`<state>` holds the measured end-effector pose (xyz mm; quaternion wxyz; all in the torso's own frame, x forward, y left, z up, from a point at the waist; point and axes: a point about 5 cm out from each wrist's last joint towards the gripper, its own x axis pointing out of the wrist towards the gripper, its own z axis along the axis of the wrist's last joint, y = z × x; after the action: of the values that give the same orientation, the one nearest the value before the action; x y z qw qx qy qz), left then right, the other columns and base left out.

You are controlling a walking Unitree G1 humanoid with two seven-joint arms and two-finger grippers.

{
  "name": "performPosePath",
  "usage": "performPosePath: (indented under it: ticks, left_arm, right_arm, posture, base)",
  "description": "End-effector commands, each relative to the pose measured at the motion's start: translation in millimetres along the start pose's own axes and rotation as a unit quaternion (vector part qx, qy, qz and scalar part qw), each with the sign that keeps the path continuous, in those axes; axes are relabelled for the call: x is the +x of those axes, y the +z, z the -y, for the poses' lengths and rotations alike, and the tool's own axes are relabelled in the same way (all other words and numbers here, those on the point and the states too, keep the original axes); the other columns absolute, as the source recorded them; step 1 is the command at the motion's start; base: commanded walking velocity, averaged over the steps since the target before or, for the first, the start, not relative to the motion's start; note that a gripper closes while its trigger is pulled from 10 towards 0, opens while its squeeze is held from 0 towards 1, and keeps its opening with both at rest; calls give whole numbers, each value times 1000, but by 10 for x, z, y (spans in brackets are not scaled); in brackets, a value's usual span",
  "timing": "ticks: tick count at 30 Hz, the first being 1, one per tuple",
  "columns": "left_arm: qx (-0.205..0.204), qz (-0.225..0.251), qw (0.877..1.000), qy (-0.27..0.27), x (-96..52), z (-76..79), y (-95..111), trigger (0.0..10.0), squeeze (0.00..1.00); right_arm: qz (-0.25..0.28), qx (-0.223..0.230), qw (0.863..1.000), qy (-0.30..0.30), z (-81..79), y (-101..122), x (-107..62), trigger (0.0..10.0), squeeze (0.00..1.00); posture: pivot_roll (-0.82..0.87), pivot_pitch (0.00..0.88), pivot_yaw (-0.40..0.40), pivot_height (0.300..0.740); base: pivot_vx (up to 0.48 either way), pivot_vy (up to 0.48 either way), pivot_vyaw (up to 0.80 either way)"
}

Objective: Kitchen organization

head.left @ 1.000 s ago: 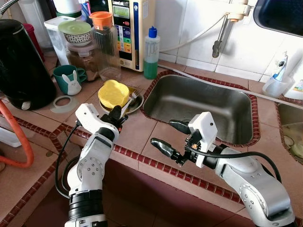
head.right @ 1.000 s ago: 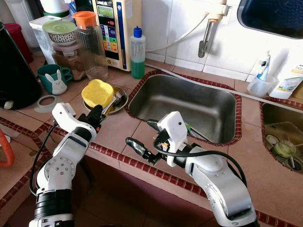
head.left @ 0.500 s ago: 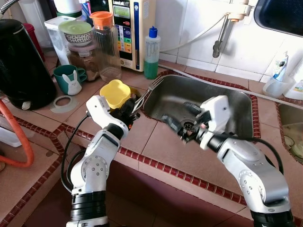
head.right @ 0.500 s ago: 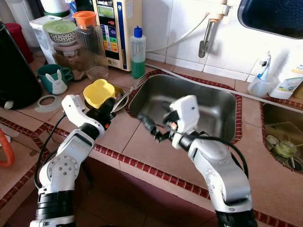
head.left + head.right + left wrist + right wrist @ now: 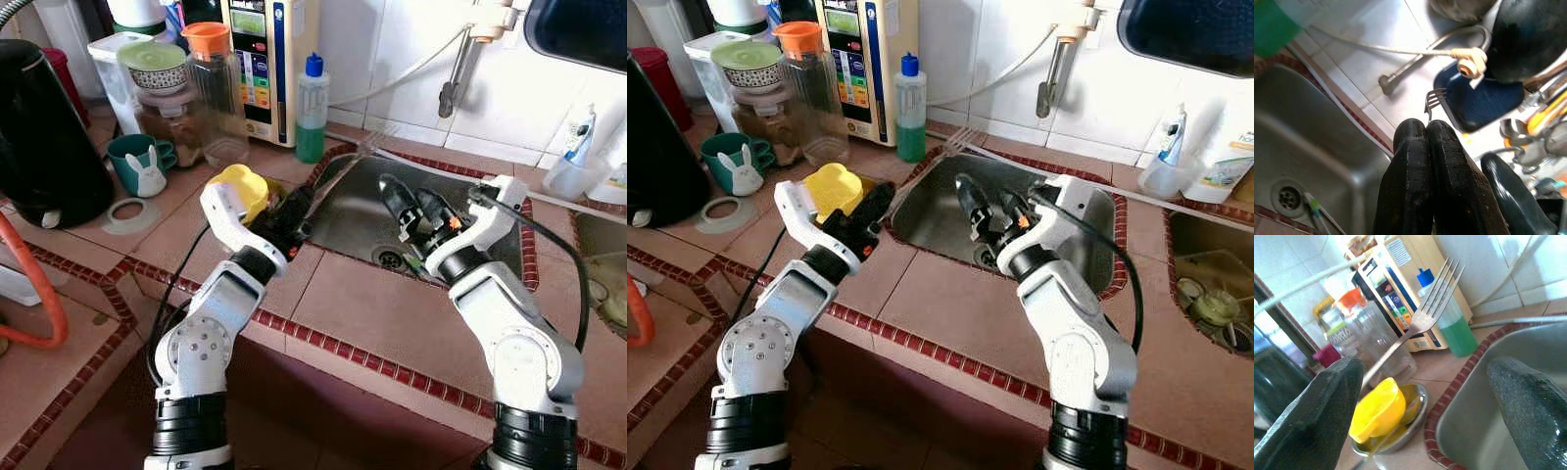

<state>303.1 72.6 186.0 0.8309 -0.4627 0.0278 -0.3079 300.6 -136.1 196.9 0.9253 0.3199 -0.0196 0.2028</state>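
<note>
A terracotta-tiled counter [image 5: 358, 313] is running across the scene, with a steel sink [image 5: 353, 211] set into it and a white-tiled wall behind. At the far left a black kettle [image 5: 44, 137] is standing, and along the back a cream appliance [image 5: 257, 59], a clear jar with an orange lid [image 5: 217, 88], a bottle of green liquid [image 5: 311, 98] and a teal mug with a rabbit figure [image 5: 140, 164] are lining up near the wall. A small steel dish [image 5: 1400, 431] is sitting on the counter just beside the sink's left edge, and a yellow cup-like piece [image 5: 245, 186] is lying in it, tilted. The left gripper [image 5: 299, 206] is reaching over the sink's near-left corner with its fingers pressed together around the handle of a fork [image 5: 358, 157], which is slanting up and away toward the wall, tines [image 5: 1447, 279] uppermost. The right gripper [image 5: 416, 211] is hovering over the middle of the sink, pointing toward the fork, its fingers spread wide apart with nothing between them. Down in the basin, something thin with a green tip [image 5: 1311, 205] is lying by the drain [image 5: 1284, 198], possibly a toothbrush, though it is too small to be sure.
</note>
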Motion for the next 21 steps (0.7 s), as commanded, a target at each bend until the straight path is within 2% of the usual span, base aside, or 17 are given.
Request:
performPosePath:
  ticks: [1,8,16,17,18,19,21]
  left_arm:
    - [-11,-18,999,-42,23,137,-58,0,0]
    - [-20,-49,997,-57,-1,157,-123,0,0]
    - [-28,-86,993,-73,-33,191,-221,0,0]
    - [-28,-85,993,-73,-33,192,-218,0,0]
    - [-28,-85,993,-74,-34,194,-215,0,0]
    - [-30,-84,993,-75,-35,198,-208,0,0]
    - [-31,-86,993,-77,-39,203,-203,0,0]
  right_arm:
    - [1,30,1000,6,-24,24,20,10000,0]
    - [-3,55,998,22,-70,20,30,10000,0]
    - [-3,51,998,35,-110,19,98,9843,0]
    - [-3,50,998,33,-108,19,105,3294,0]
    - [-3,51,998,32,-107,19,108,1059,0]
    - [-1,54,998,31,-105,19,111,0,0]
    - [0,56,998,30,-102,15,114,0,0]
  posture:
    - [90,0,5,740]
    - [89,0,5,740]
    - [91,0,7,740]
    - [93,0,6,740]
    - [93,0,6,740]
    - [94,0,6,740]
    - [96,0,6,740]
  base:
    - [0,0,0]
    - [0,0,0]
    - [0,0,0]
    - [0,0,0]
    - [0,0,0]
    - [0,0,0]
    - [0,0,0]
